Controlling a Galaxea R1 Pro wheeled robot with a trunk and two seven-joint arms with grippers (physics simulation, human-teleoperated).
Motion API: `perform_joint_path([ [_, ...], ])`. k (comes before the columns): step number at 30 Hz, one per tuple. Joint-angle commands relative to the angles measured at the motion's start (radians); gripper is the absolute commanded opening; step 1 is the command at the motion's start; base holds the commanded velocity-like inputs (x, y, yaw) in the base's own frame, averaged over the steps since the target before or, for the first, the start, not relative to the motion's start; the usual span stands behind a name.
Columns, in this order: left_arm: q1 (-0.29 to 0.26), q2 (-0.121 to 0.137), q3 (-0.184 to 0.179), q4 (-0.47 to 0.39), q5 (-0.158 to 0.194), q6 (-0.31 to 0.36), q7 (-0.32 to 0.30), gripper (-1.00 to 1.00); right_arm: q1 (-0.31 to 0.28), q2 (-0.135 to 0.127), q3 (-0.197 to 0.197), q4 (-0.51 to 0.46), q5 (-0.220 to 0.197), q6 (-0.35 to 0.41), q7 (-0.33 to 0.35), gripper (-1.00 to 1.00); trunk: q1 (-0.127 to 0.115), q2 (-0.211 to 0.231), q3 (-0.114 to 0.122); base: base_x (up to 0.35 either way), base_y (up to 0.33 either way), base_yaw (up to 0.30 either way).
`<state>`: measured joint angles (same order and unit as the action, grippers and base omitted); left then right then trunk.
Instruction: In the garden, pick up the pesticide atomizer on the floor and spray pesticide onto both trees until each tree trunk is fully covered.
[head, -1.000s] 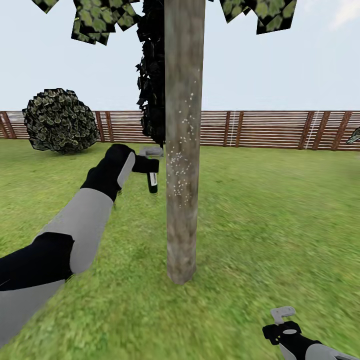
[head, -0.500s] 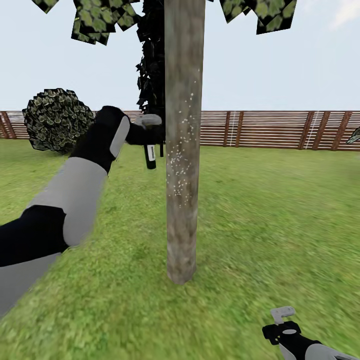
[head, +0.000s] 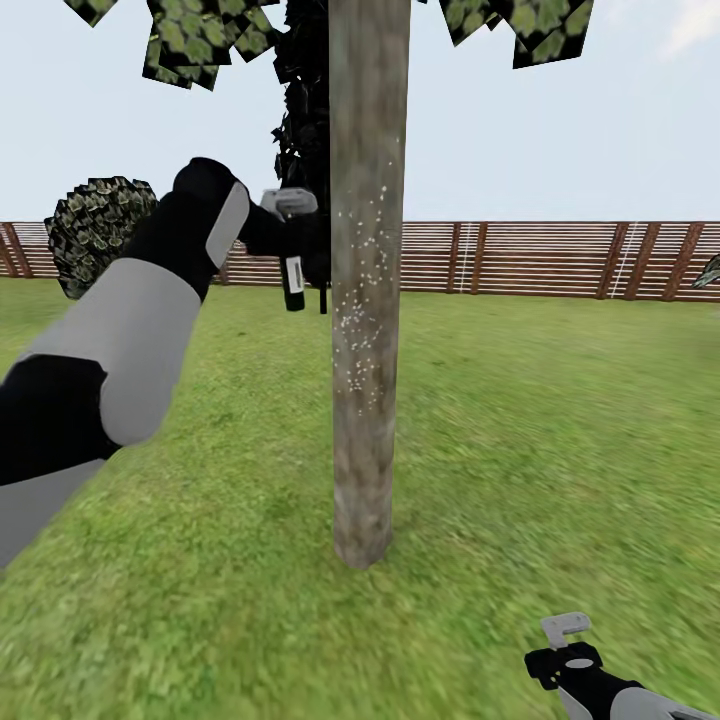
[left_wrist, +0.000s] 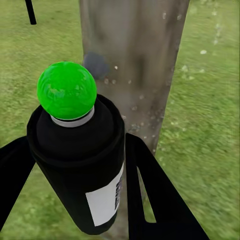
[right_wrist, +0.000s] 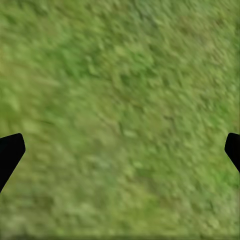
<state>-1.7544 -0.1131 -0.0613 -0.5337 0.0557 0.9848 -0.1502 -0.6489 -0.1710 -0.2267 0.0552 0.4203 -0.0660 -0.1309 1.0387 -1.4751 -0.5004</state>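
Left tool (left_wrist: 75, 165) grips the pesticide atomizer (left_wrist: 77, 165), one dark finger (left_wrist: 150, 195) pressed to each side of the body. In the left wrist view the atomizer is a black cylinder with a white label low on its side, a pale collar at the neck and a glossy round green cap (left_wrist: 66, 90) on top. In the head view it hangs from the raised left tool (head: 290, 235) as a small dark canister (head: 294, 285), held up in the air just beside the tree trunk (head: 367, 300), on the trunk's left side.

Trunk: straight, mottled grey-brown, flecked with fine white specks over its middle stretch. Base stands in the lawn (head: 520, 420); slatted fence (head: 540, 258) behind.

Right tool (head: 565, 650) sits low over grass (right_wrist: 120, 120), its finger tips set wide apart, nothing between them.
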Motion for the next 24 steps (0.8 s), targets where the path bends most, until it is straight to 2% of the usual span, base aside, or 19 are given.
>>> perform_joint_path([
  [1,-0.003,0.003,0.000,0.003,0.001,0.000,0.001,-1.00,0.000,0.000,0.000,0.000,0.000,0.000,0.000,1.00,0.000,0.000,0.000,0.000,0.000,0.000],
  [24,-0.060,0.008,0.002,0.041,0.001,0.000,0.009,-1.00,0.000,-0.001,0.000,0.000,0.000,0.000,0.000,1.00,0.000,0.000,0.000,0.000,0.000,0.000],
])
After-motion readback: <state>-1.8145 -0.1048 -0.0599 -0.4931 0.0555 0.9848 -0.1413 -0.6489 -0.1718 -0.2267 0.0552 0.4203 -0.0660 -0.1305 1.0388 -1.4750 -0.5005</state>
